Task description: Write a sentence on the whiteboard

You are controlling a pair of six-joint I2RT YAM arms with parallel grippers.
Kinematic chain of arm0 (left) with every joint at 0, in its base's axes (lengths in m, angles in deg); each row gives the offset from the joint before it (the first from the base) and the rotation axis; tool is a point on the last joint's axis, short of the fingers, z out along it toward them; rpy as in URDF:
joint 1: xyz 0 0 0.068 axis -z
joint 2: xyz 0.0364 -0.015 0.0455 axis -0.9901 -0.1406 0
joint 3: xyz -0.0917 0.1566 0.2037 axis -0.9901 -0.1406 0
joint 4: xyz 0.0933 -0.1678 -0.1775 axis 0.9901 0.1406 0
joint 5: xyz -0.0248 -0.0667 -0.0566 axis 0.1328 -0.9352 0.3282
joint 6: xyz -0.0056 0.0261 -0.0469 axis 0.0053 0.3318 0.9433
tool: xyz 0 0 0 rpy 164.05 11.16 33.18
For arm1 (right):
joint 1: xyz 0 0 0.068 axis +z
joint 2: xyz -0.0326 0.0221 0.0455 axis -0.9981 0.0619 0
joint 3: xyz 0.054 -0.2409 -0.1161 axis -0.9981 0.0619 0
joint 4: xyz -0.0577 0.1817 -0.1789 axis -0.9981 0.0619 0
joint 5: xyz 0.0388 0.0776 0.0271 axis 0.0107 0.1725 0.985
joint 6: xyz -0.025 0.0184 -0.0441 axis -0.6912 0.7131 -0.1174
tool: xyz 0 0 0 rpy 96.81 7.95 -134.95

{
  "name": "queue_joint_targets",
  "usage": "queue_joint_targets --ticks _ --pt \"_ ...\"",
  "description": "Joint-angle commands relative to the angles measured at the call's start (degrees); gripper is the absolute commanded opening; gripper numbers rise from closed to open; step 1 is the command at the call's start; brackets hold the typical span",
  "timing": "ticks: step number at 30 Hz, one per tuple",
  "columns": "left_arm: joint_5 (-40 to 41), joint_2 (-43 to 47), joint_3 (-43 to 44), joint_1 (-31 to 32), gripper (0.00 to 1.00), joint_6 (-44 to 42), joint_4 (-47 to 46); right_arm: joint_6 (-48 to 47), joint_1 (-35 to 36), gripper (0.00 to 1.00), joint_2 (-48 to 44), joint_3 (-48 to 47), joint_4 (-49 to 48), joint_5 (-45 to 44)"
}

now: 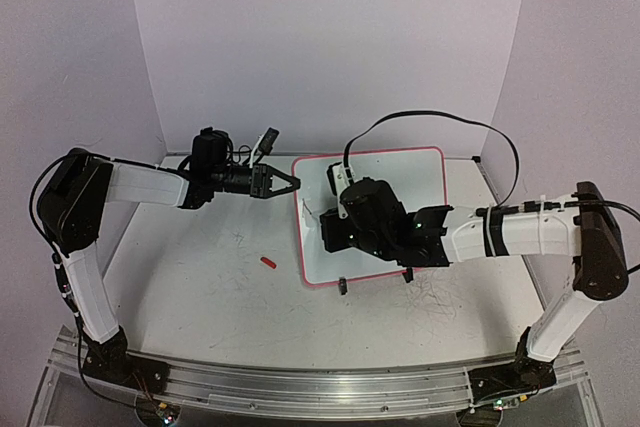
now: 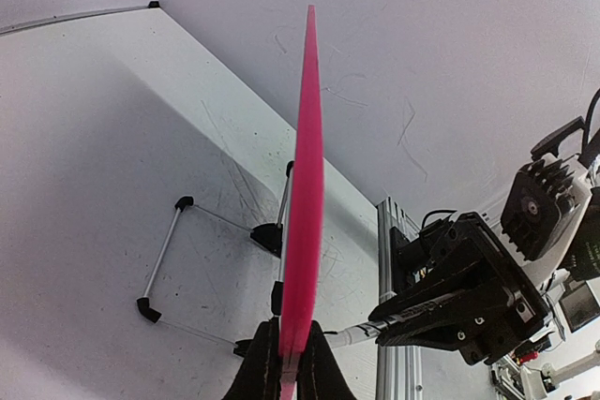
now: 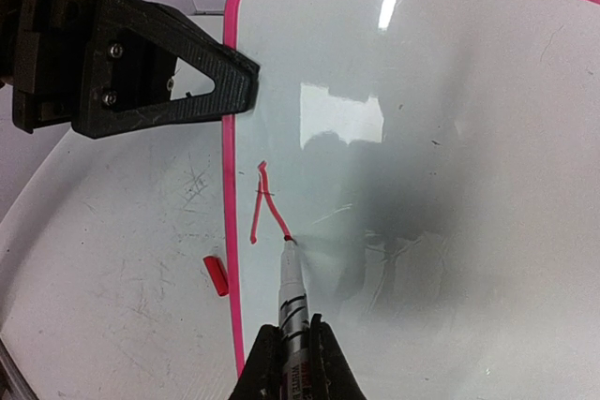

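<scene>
The left hand (image 2: 286,367) is clamped on the left rim of the whiteboard (image 3: 450,91). The right hand (image 3: 289,348) is clamped on a marker (image 3: 293,292), tip touching the sentence (image 3: 265,203), only a few red strokes just inside that rim; bare board runs lengthwise toward the right arm

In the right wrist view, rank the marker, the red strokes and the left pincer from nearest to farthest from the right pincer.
1. The marker, held in the right pincer itself.
2. The red strokes, just past the marker's tip on the whiteboard.
3. The left pincer, upper left, clamped on the whiteboard's rim.
</scene>
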Motion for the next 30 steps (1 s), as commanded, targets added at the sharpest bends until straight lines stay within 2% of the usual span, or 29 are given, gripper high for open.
queue_joint_targets --ticks 1,30 --pt "-2.26 2.85 -0.03 0.51 0.00 0.99 -1.07 0.16 -0.30 0.00 -0.13 -0.79 2.04 -2.71" --pt "-2.34 3.06 -0.15 0.51 0.00 1.00 -1.03 -3.42 -1.76 0.00 1.83 -6.86 0.96 -5.37"
